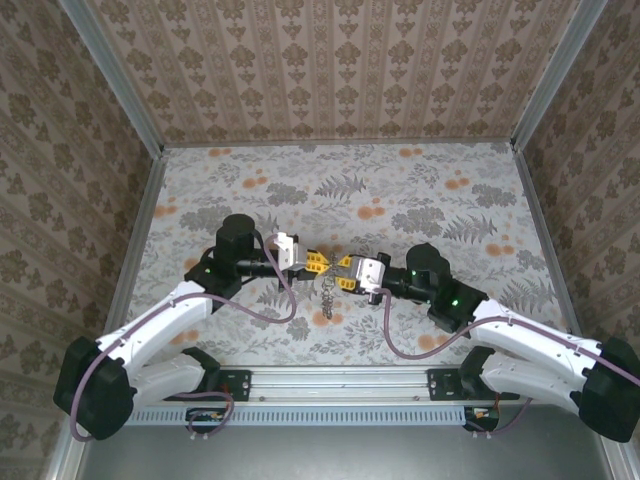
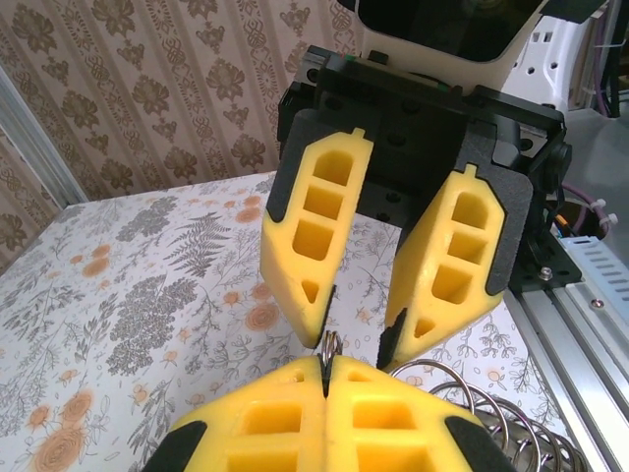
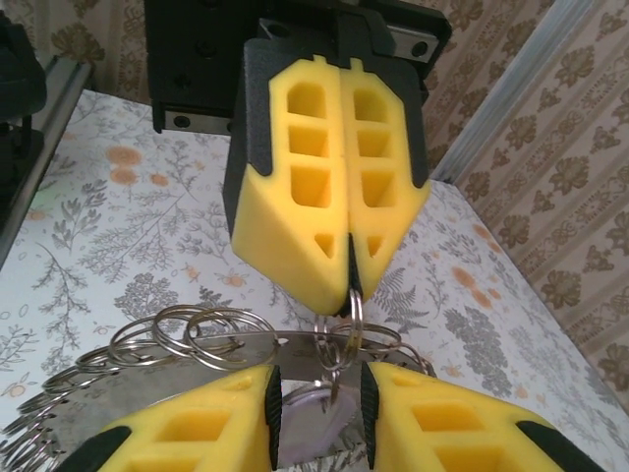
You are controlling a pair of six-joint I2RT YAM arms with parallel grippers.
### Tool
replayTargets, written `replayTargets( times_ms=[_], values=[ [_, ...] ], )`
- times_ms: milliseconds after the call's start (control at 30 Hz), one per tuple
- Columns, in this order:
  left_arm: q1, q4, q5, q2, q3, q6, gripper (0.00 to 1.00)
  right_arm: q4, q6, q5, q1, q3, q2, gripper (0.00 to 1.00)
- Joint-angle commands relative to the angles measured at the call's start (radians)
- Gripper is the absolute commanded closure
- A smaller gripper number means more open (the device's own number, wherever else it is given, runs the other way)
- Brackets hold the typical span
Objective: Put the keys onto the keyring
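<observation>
L gripper (image 1: pixel 318 263) shut, pinching one loop of the keyring (image 3: pixel 197 334) at its tips; rest of ring hangs below, over mid worktop (image 1: pixel 420 190), nearer the near edge. R gripper (image 1: pixel 347 272) tip-to-tip w/ it, jaws partly apart around a pale purple key (image 3: pixel 313 425), can't tell if pads touch it. Step looks like passing keyring from L to R: hold L clamp firm & level, close R on ring, only then open L, else ring may drop
</observation>
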Motion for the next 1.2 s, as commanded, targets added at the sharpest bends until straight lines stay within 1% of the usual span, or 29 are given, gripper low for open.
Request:
replayTargets(
  times_ms=[0,100,233,333,433,533,633,667,700,733,833,933,1167],
  values=[
    [-0.005,0.046,0.044,0.004,0.005,-0.009,1.0,0.003,0.016,-0.053,-0.004,0.035,0.02,0.7],
    [-0.006,0.046,0.06,0.01,0.011,-0.007,1.0,0.011,0.017,-0.064,-0.004,0.044,0.041,0.7],
    [-0.01,0.044,0.072,0.015,0.013,-0.001,1.0,0.013,0.021,-0.075,-0.003,0.05,0.055,0.74],
    [-0.013,0.034,0.074,0.018,0.013,0.011,1.0,0.008,0.025,-0.075,-0.004,0.055,0.059,0.81],
    [-0.014,-0.019,0.07,0.018,0.02,0.045,1.0,0.0,0.03,-0.062,-0.004,0.061,0.056,0.89],
    [-0.016,-0.161,0.065,0.018,0.05,0.127,1.0,-0.066,0.013,-0.052,-0.004,0.085,0.05,0.97],
    [-0.018,-0.369,0.041,0.032,0.106,0.234,0.9,-0.183,-0.023,-0.038,-0.004,0.132,0.045,1.0],
    [-0.018,-0.424,0.031,0.04,0.124,0.26,0.89,-0.226,-0.035,-0.03,-0.003,0.15,0.046,1.0],
    [-0.018,-0.477,0.019,0.047,0.138,0.282,0.83,-0.281,-0.054,-0.021,-0.002,0.175,0.05,1.0],
    [-0.018,-0.509,0.013,0.052,0.152,0.291,0.82,-0.329,-0.07,-0.01,0.002,0.2,0.057,1.0],
    [-0.019,-0.518,0.004,0.06,0.163,0.283,0.8,-0.443,-0.112,0.032,0.021,0.261,0.082,1.0],
    [-0.021,-0.499,0.002,0.066,0.165,0.267,0.79,-0.508,-0.143,0.069,0.042,0.303,0.112,1.0],
    [-0.021,-0.441,-0.023,0.078,0.168,0.21,0.79,-0.449,-0.105,0.076,0.047,0.292,0.134,1.0]
  ],
)
